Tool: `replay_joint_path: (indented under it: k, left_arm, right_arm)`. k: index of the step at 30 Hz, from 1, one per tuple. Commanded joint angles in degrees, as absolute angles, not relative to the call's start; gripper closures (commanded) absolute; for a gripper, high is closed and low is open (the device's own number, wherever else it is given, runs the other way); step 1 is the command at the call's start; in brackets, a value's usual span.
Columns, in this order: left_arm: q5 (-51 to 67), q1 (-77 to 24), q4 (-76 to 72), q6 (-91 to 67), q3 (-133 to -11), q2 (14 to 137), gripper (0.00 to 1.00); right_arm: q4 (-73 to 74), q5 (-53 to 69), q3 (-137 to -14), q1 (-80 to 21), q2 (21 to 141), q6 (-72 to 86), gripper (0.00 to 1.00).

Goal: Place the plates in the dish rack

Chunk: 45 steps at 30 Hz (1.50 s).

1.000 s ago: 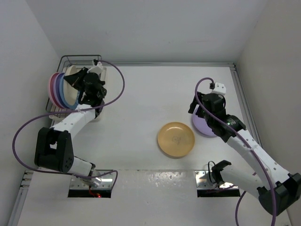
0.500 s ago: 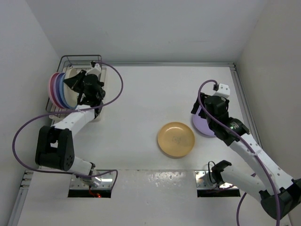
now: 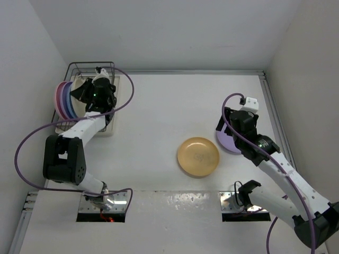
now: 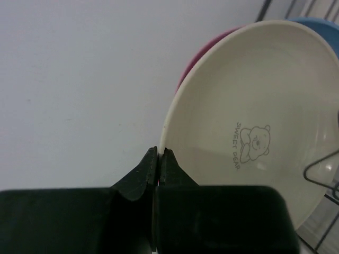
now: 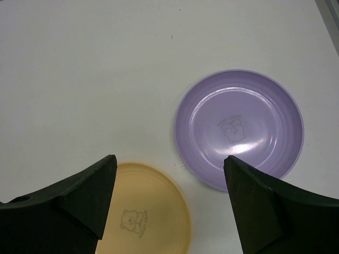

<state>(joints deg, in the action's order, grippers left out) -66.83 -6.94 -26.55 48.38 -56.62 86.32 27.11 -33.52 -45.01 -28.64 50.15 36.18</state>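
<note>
At the far left corner of the table (image 3: 159,106), the dish rack (image 3: 91,64), dark wire over a cream base. Standing on edge along its left side, the pink plate (image 4: 203,57) and, just right of it, a purple one, then the blue plate (image 4: 320,25). Over the rack, the left gripper (image 4: 159,154), fingers pressed together on the rim of the cream plate (image 4: 254,106), pinching it at the edge. Cream plate upright and slightly tilted, printed bear side toward the wrist camera, in front of the pink and blue ones and overlapping both. Whether touching the wire or its neighbours, impossible to tell. A loop of rack wire crossing its lower right edge in the wrist view.

On the right half of the table, the right gripper (image 5: 168,161), fingers spread wide, holding nothing, hanging above the surface. Flat and face up at the right, the lilac plate (image 5: 239,128). Left of it and slightly nearer, toward the middle of the table, the orange-yellow plate (image 5: 145,209), also flat and face up, close to the lilac one with a thin strip of table between. Both well apart from the rack, neither touched by a finger
</note>
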Motion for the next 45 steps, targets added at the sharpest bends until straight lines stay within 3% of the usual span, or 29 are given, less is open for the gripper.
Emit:
replay_joint_path:
  k: [1, 6, 8, 9, 11, 12, 13, 14, 24, 27, 28, 31, 34, 41, 45]
  left_arm:
    - [-64.42, -5.71, -16.56, 38.43, -59.67, 87.8, 0.98]
    - [-63.72, -5.71, -10.11, 32.96, -60.47, 89.38, 0.99]
    - [-63.72, -5.19, -10.11, 32.96, -59.94, 90.52, 0.94]
    - [-63.2, -5.19, -10.11, 32.96, -59.94, 90.53, 0.87]
    - [-63.19, -5.19, -9.32, 32.96, -59.94, 90.53, 0.47]
    - [-63.19, -5.19, -9.32, 32.96, -60.64, 90.53, 0.34]
    - [-62.58, -5.19, -8.1, 32.96, -61.34, 90.53, 0.23]
    - [-62.58, -5.19, -6.0, 31.65, -62.22, 89.83, 0.2]
    - [-54.25, -16.95, 8.75, 25.08, -78.3, 82.62, 0.12]
    - [-35.23, -24.07, 22.11, 16.3, -82.61, 80.78, 0.11]
    - [-18.89, -25.47, 25.28, 15.3, -83.23, 80.77, 0.09]
    - [3.43, -31.98, 34.79, 12.05, -83.94, 86.64, 0.08]
    - [13.41, -37.52, 38.94, 9.24, -84.55, 96.48, 0.08]
    - [22.05, -42.97, 38.14, 7.82, -87.88, 109.84, 0.08]
    - [20.04, -45.34, 38.14, 6.77, -89.38, 116.26, 0.11]
  right_arm:
    - [25.4, -35.07, -44.12, -29.0, 49.04, 36.12, 0.18]
    - [25.93, -35.59, -43.33, -28.92, 48.25, 35.6, 0.18]
    - [25.84, -35.95, -43.24, -28.83, 47.99, 35.42, 0.17]
    - [25.75, -35.95, -43.16, -28.74, 47.9, 35.25, 0.17]
    - [25.84, -36.21, -43.07, -28.74, 48.07, 35.16, 0.17]
    - [25.93, -36.21, -42.89, -28.74, 48.08, 35.24, 0.17]
    - [25.84, -36.04, -42.89, -28.83, 48.08, 35.24, 0.17]
    - [25.75, -35.77, -42.8, -28.92, 48.08, 35.33, 0.17]
    - [26.62, -30.16, -42.97, -28.04, 50.62, 35.77, 0.1]
    - [30.41, -29.18, -42.89, -26.11, 51.86, 40.86, 0.07]
    - [31.54, -29.27, -42.46, -24.36, 51.51, 44.78, 0.05]
    - [32.25, -25.51, -39.56, -20.14, 49.14, 49.02, 0.04]
    - [35.59, -25.22, -37.27, -16.27, 46.94, 52.1, 0.04]
    - [44.74, -28.83, -32.45, -11.52, 41.94, 55.55, 0.03]
    - [44.74, -28.22, -29.18, -11.08, 39.29, 55.46, 0.03]
